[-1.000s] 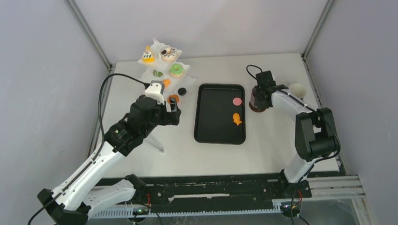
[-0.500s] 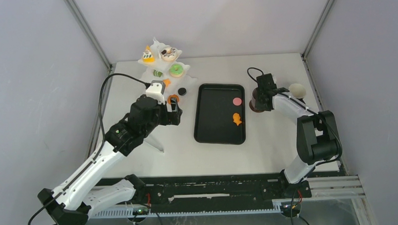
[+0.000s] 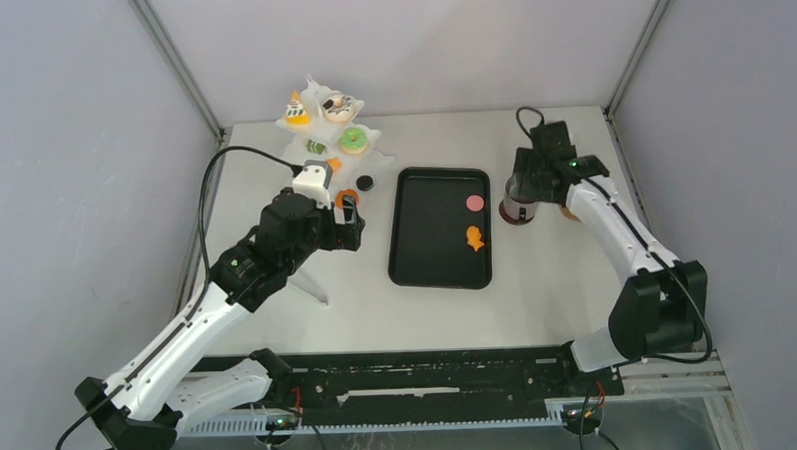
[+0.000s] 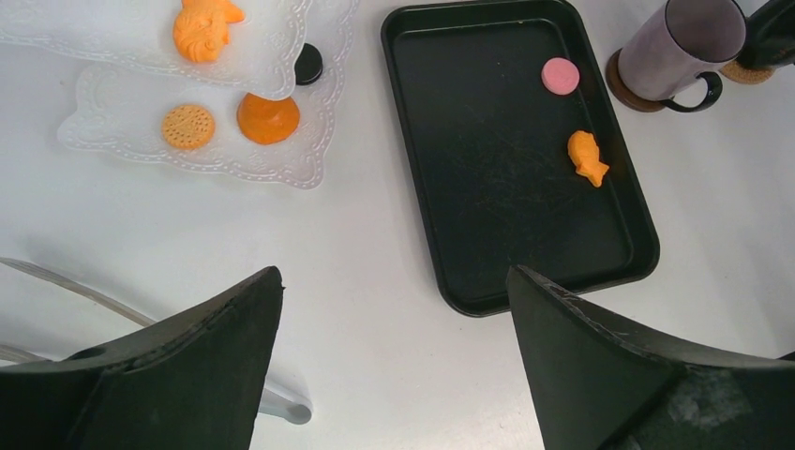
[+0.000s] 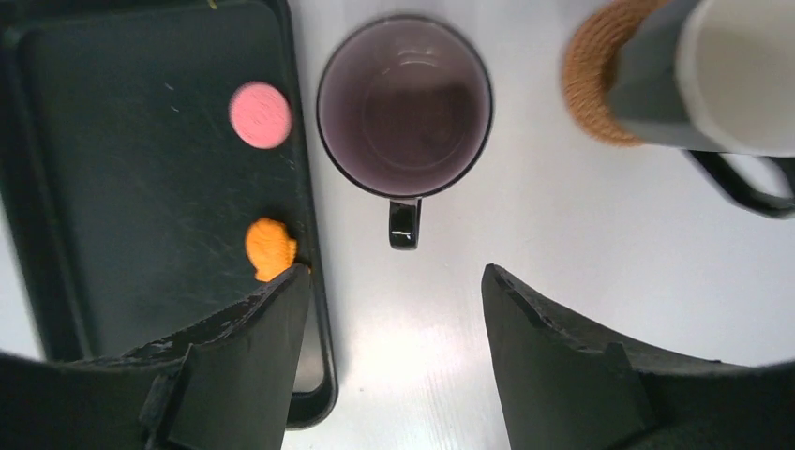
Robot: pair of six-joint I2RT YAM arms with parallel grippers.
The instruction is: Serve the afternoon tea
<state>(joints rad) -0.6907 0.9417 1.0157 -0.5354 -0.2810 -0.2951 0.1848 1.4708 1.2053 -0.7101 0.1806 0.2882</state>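
Around you: the black tray [image 3: 436,264] lies mid-table. The white tiered stand [image 3: 311,138] rises at 11 o'clock from it.
In the way: from above, your right arm covers nearly all of the second mug.
On the tray: a pink cookie [image 3: 475,202] and an orange fish pastry [image 3: 473,239] lie near the right rim, the cookie at 12 o'clock from the fish.
On the stand: your left wrist view shows another orange fish [image 4: 206,25] on an upper tier. A waffle cookie [image 4: 187,125] and an orange dome cake [image 4: 267,117] sit on the lowest tier.
Also on the stand: a black cookie [image 4: 307,64] lies on the lowest tier, near its edge.
Mug against right gripper: the mug [image 5: 405,105] stands upright on a dark coaster [image 4: 626,94], just outside the tray's right rim. It is at 12 o'clock from your right gripper [image 5: 394,272]. Its handle points to 6 o'clock, toward the gap, clear of both fingers.
Second mug: it [image 5: 722,75] sits at 2 o'clock on a cork coaster [image 5: 591,75]. At the frame's edge you cannot tell whether it is upright or tipped.
Right gripper: fingers spread, holding nothing.
Left gripper: it [image 4: 394,281] hangs over the table at 9 o'clock from the tray, fingers wide apart and empty.
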